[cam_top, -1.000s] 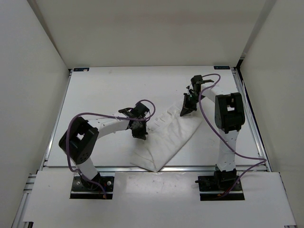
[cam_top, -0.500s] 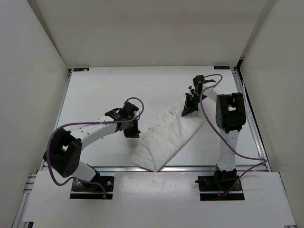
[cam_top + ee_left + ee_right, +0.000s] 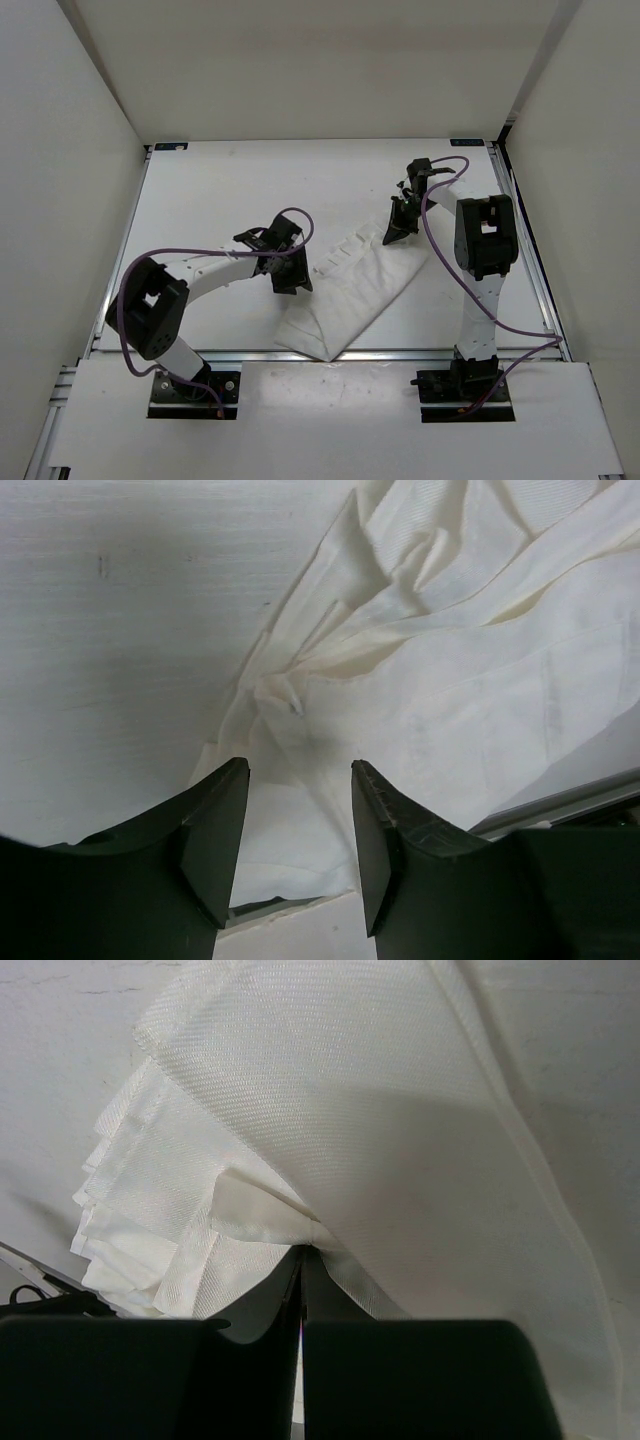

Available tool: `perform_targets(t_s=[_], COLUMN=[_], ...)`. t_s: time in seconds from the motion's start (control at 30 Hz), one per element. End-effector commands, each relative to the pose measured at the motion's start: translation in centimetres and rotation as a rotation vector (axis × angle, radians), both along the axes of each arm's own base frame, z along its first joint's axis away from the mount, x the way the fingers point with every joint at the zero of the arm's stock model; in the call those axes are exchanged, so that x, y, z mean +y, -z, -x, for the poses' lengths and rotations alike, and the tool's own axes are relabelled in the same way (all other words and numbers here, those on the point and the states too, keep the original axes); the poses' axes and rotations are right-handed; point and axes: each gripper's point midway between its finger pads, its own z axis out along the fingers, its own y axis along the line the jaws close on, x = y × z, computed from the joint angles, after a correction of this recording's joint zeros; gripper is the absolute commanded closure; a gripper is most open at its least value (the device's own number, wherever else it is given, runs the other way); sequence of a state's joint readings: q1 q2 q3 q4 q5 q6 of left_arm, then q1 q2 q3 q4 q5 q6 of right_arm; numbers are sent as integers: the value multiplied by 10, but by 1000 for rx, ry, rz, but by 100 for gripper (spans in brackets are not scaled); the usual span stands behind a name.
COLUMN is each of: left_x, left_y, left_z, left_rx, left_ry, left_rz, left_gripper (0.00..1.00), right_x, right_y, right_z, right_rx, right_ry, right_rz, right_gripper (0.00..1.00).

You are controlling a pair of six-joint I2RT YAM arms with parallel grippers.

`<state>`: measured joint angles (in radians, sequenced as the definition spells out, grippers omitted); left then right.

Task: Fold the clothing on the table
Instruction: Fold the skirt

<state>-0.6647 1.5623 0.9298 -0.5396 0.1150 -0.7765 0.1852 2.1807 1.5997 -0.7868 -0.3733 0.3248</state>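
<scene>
Spreading across the frame, the white table [image 3: 220, 190] is carrying the clothing [image 3: 350, 290], which is lying as a crumpled diagonal strip right of centre. Its near corner is reaching the front rail [image 3: 400, 353] and its far end is rising toward the right arm.

The right gripper [image 3: 396, 228] is pinching that far end. In the wrist view its jaws are meeting completely at the tip [image 3: 303, 1256], with a small tuck of fabric [image 3: 260, 1222] caught there and the rest draping away in pleats.

The left gripper [image 3: 288, 276] is hovering at the garment's left edge. Its jaws are standing well apart [image 3: 300, 810] and gripping nothing, with a bunched knot of creases [image 3: 280, 695] lying on the table just ahead of them.

Risks, as I am judging them:
- The right pinch is taking only a thin tuck, so a firm pull is likely to slip it free.
- The left jaws, closing on that knot, are likely to be grabbing several layers at once and locking the wrinkles into the fold.
- Dragging the cloth nearer is risking the near corner sliding over the rail.

Nothing resembling a container is showing in any view, so nothing is sitting inside one.
</scene>
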Motion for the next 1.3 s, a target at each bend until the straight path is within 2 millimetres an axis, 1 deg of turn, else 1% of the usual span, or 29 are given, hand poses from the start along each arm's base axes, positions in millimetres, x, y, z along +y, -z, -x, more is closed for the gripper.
perform_targets(t_s=[0.0, 0.07, 0.17, 0.23, 0.27, 0.37, 0.4, 0.43, 0.47, 0.5, 0.53, 0.57, 0.63, 0.67, 0.73, 0.77, 0.8, 0.83, 0.9, 0.93, 1.03, 1.07, 1.1, 1.17, 1.2, 1.23, 1.27], left_x=[-17, -21, -22, -28, -29, -32, -31, -32, -29, -28, -28, -29, -30, -26, -29, -28, -27, -26, -23, -21, -13, -11, -9, -8, -5, -6, -8], left_y=[-15, -14, -3, -2, -1, 9, 10, 13, 16, 19, 21, 24, 23, 27, 26, 24, 20, 22, 17, 17, 23, 23, 28, 31, 36, 38, 32], left_z=[-14, -15, -14, -15, -17, -13, -14, -13, -12, -9, -8, -8, -7, -5, -4, -6, -9, -6, -12, -12, -17, -22, -23, -34, -38, -46, -59], left_rx=[-40, -36, -18, -22, -26, -8, -8, -6, 6, 12, 23, 24, 22, 34, 34, 25, 16, 23, 2, -5, -4, -11, 0, -15, -8, -4, -45], left_ry=[-26, -30, -40, -37, -44, -32, -39, -39, -45, -39, -37, -38, -25, -27, -17, -24, -30, -25, -40, -41, -43, -46, -47, -33, -27, -27, -26], left_rz=[46, 42, 21, 25, 24, -6, -11, -11, -17, -20, -26, -28, -26, -42, -40, -36, -28, -31, -31, -43, -75, -76, -85, -108, -135, -143, -157], left_gripper=[44, 44, 45, 45, 46, 49, 53, 61, 66, 75, 80, 84, 94, 99, 100, 100, 100, 100, 100, 100, 100, 100, 100, 100, 100, 100, 100], right_x=[-20, -19, -19, -17, -16, -19, -18, -20, -20, -22, -23, -24, -22, -22, -23, -24, -22, -22, -25, -26, -29, -27, -20, -18, -16, -14, -13], right_y=[22, 23, 22, 22, 22, 23, 23, 25, 24, 24, 23, 23, 24, 22, 24, 24, 22, 24, 25, 23, 26, 24, 22, 23, 21, 23, 24], right_z=[7, 8, 9, 7, 8, 8, 6, 8, 8, 7, 6, 7, 7, 8, 5, 6, 6, 6, 11, 7, 13, 17, 23, 36, 39, 51, 61], right_rx=[31, 34, 34, 39, 31, 40, 31, 39, 37, 36, 33, 40, 37, 44, 34, 43, 38, 38, 54, 43, 71, 72, 82, 115, 118, 148, 175], right_ry=[-13, -12, -22, -9, -27, -18, -21, -17, -15, -13, -10, -3, -10, -5, -5, 8, 3, -4, 7, 14, 26, 15, 6, -3, -11, -20, -34], right_rz=[85, 86, 85, 79, 80, 82, 77, 77, 76, 79, 79, 78, 70, 65, 65, 70, 63, 64, 66, 74, 75, 66, 54, 60, 61, 70, 75], right_gripper=[99, 100, 100, 100, 100, 100, 100, 100, 100, 99, 100, 100, 100, 100, 100, 100, 99, 100, 100, 100, 100, 100, 100, 100, 100, 99, 100])
